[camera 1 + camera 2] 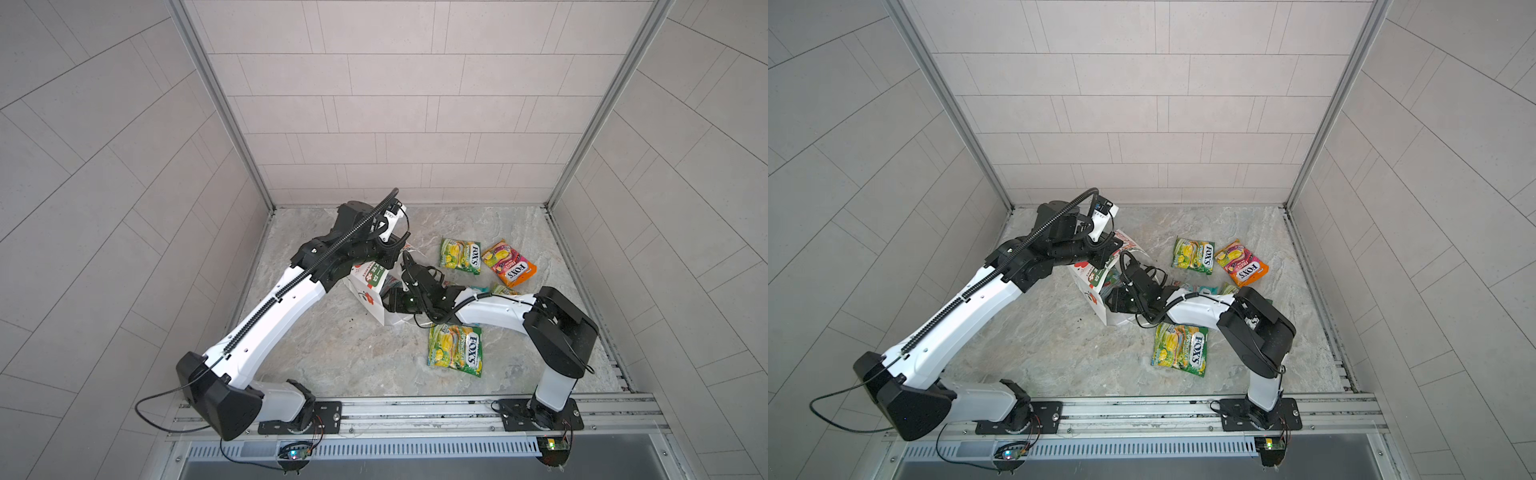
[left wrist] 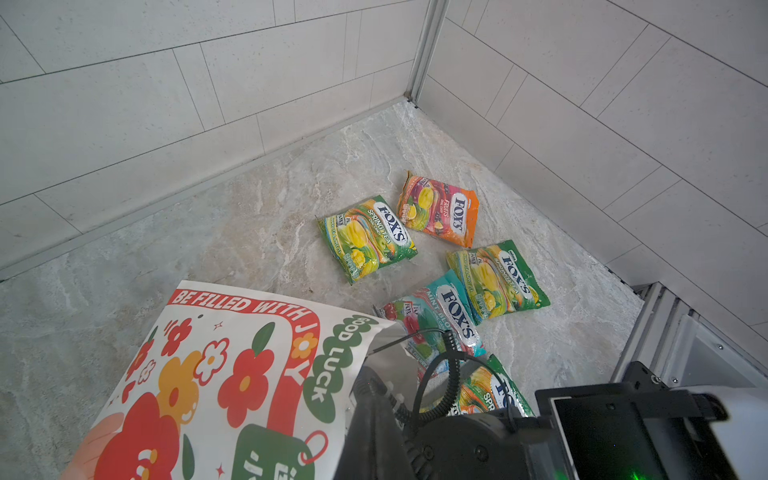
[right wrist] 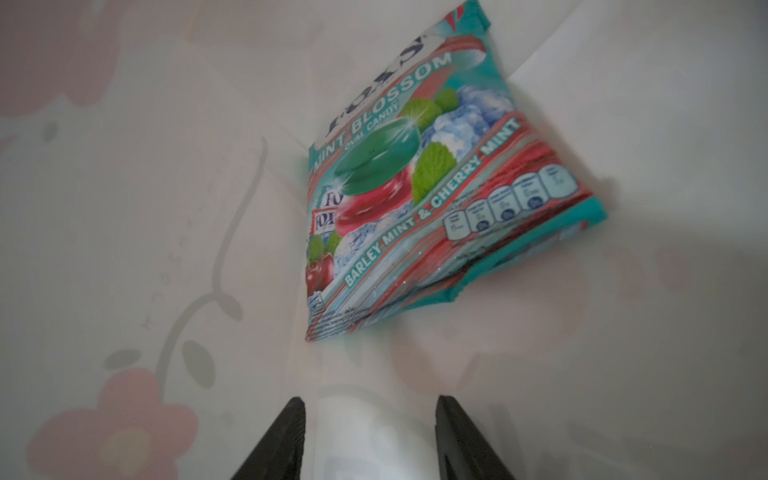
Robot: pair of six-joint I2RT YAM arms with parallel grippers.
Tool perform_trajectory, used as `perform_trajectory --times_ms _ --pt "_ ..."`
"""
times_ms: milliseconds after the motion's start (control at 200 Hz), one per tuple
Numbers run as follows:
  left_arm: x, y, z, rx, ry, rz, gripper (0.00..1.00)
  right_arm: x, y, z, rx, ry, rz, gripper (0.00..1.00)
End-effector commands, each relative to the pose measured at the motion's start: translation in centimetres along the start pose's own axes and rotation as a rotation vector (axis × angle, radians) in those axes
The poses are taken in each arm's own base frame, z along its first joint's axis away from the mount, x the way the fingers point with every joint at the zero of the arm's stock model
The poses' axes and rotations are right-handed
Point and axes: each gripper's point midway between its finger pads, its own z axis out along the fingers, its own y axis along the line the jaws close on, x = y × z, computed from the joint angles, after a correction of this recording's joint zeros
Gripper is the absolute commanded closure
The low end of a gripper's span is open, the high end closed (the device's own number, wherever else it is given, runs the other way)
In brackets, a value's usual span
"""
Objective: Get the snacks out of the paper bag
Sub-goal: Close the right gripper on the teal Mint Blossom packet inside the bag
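As I judge it, the step in hand is the last pick. Five snacks lie already outside the paper bag (image 1: 368, 293), and one teal-red pouch (image 3: 415, 174) is inside it, deep at the folded bottom, leaning on a wall of the bag. The bag rests tipped over on the stone-patterned bench (image 1: 332, 357). The right jaws are inside its mouth, about half open, with only white paper between them; the pouch is ahead of them and apart. The left jaws are fully closed. They seem to pinch the bag at the rim of its mouth, but the contact itself is hidden. Near the mouth of the bag lie a second teal-red pouch (image 2: 440, 316) and a near green-yellow pouch (image 1: 455, 351). Farther from the bag are a far green-yellow pouch (image 1: 460, 255) and the orange-pink pouch (image 1: 509, 264). The next move, I think, calls for reaching deeper and closing on the near crimped edge of the pouch inside. That pouch is flat, glossy film, probably slippery. The bag is matte paper, so thin that its flower print shows through, and it may crumple or shift if the jaws push its wall.
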Motion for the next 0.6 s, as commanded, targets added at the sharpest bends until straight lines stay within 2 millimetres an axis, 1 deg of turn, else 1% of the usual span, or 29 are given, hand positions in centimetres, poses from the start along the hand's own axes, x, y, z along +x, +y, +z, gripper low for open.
perform_trajectory --times_ms 0,305,490,595 --pt "-1.1 -0.3 -0.9 0.004 -0.054 0.005 1.0 -0.5 -1.2 0.5 0.072 -0.039 0.078 0.48" --pt "-1.1 -0.4 -0.7 0.012 -0.051 0.0 1.0 -1.8 -2.8 1.9 0.174 -0.107 0.168 0.47" --pt "-1.1 -0.6 -0.7 0.022 -0.051 -0.002 1.0 -2.9 -2.8 2.7 0.179 -0.159 0.217 0.47" --pt "-1.1 -0.7 -0.7 0.028 -0.052 -0.002 1.0 -3.5 -2.4 3.3 0.171 -0.177 0.236 0.47"
